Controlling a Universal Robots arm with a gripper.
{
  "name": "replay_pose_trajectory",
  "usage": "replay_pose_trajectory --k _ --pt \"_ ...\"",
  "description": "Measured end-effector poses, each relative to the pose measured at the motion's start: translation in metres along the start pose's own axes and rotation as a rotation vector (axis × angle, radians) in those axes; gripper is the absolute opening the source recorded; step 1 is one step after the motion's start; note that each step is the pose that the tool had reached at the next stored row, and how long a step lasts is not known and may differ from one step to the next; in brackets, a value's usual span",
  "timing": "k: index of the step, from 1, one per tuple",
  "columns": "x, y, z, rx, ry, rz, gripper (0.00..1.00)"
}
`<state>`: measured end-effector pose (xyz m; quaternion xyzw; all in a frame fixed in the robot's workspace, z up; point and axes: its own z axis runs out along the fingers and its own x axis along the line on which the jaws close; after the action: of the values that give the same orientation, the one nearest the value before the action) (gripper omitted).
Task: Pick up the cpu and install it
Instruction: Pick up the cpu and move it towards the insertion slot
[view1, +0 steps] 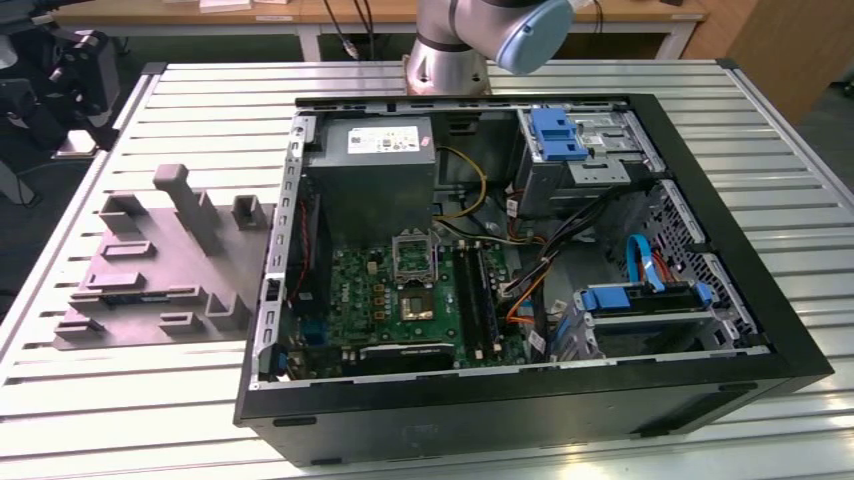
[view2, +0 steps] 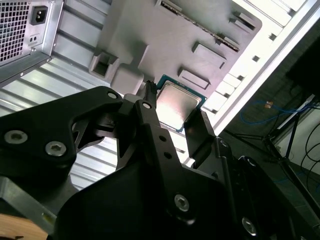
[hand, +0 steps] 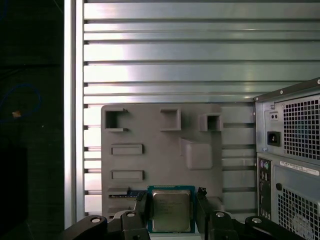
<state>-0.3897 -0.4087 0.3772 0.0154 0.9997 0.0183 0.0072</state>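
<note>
In both wrist views the cpu (hand: 171, 210) (view2: 177, 104), a thin square chip with a silvery top and blue-green rim, sits between my gripper's (hand: 171, 206) (view2: 175, 107) two black fingers, which press against its opposite edges. The chip hangs above the grey moulded parts tray (hand: 160, 135) (view2: 165, 35), near the tray's edge. In the exterior view the open computer case (view1: 721, 330) lies on the table, with the green motherboard (view1: 367, 290) and its socket (view1: 416, 303) below a raised silver frame (view1: 414, 250).
The parts tray (view1: 147, 270) lies on the slatted metal table (view1: 134, 400) at the exterior view's left of the case. The grey power-supply box (view1: 387, 160), black memory sticks (view1: 474, 290), cables and blue drive brackets (view1: 641, 298) crowd the case. The arm's base (view1: 447, 55) stands behind it.
</note>
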Motion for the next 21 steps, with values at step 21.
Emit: replay_pose_trajectory --k 21 --pt "-0.0053 0.0002 0.0001 0.0 0.0 0.0 0.47"
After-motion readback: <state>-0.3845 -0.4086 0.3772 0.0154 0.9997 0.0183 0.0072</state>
